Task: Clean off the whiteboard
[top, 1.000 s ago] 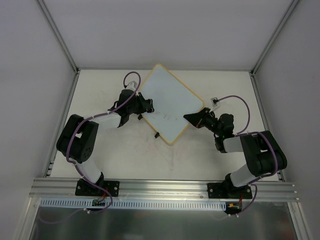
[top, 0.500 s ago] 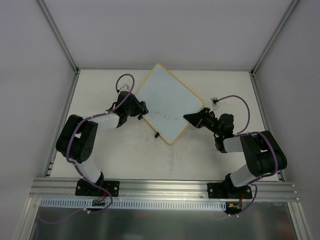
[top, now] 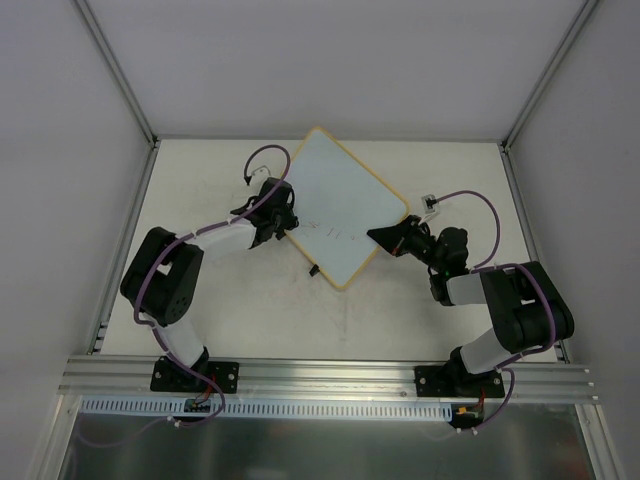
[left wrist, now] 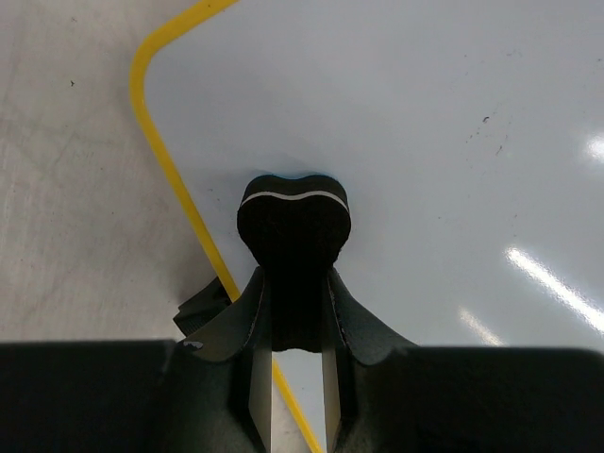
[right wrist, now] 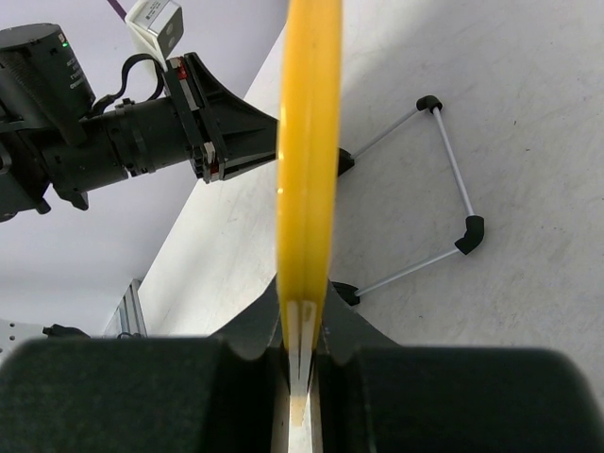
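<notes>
The whiteboard point(top: 345, 195) lies cornerwise at the table's back centre, with a pale face, a yellow rim and faint marks point(top: 330, 232) near its lower left edge. My left gripper point(top: 284, 222) is shut on a small black eraser at the board's left edge. In the left wrist view the eraser point(left wrist: 294, 212) rests on the board face point(left wrist: 444, 142) just inside the yellow rim point(left wrist: 168, 160), held by the gripper point(left wrist: 294, 280). My right gripper point(top: 386, 237) is shut on the board's right edge; in the right wrist view it point(right wrist: 304, 304) clamps the rim point(right wrist: 308, 142) edge-on.
A black cap of the wire stand pokes out past the board's lower left edge and shows beside the rim point(left wrist: 202, 308). A thin wire stand with black end caps point(right wrist: 451, 189) lies on the table under the board. Grey walls and metal posts point(top: 120, 80) enclose the table.
My left gripper with the eraser slid left off toward the board's edge, then came back slightly right onto the board. The right arm and the board have not moved.
</notes>
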`<state>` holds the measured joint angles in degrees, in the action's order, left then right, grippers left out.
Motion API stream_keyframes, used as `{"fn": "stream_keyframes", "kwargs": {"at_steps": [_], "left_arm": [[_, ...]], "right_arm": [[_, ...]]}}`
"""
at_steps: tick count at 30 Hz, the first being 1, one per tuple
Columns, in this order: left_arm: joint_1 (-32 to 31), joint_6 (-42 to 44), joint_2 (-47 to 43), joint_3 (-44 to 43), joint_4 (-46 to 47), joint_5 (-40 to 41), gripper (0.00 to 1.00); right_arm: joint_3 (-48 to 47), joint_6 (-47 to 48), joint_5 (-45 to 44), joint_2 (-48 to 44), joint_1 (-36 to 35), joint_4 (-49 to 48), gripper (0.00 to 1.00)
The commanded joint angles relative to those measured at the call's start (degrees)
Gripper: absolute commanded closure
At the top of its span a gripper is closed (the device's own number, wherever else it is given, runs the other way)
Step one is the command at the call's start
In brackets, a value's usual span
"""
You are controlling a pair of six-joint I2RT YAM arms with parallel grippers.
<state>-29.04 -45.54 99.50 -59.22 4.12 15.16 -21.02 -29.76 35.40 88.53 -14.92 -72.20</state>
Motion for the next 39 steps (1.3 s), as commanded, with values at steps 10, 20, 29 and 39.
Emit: {"fn": "stream_keyframes", "kwargs": {"at_steps": [10,20,29,39], "left_arm": [[-8.7,-2.5,-4.6,4.4,-2.5,-11.8,1.00],[-9.1,-0.8,-3.4,4.6,4.9,-19.3,1.00],[-11.5,7.8,0.2,1.2,11.1,-25.1,1.00],[-16.9,21.8,2.4,-1.2,15.0,-31.1,1.00]], "right_arm": [[-1.7,3.1,10.4,-0.2,-2.5,-13.1,1.00],[-1.5,3.3,10.4,-0.6,-2.5,-13.1,1.00],[-1.5,3.2,10.6,-0.6,-2.5,-13.1,1.00],[-1.7,3.1,10.7,-0.5,-2.6,-13.1,1.00]]}}
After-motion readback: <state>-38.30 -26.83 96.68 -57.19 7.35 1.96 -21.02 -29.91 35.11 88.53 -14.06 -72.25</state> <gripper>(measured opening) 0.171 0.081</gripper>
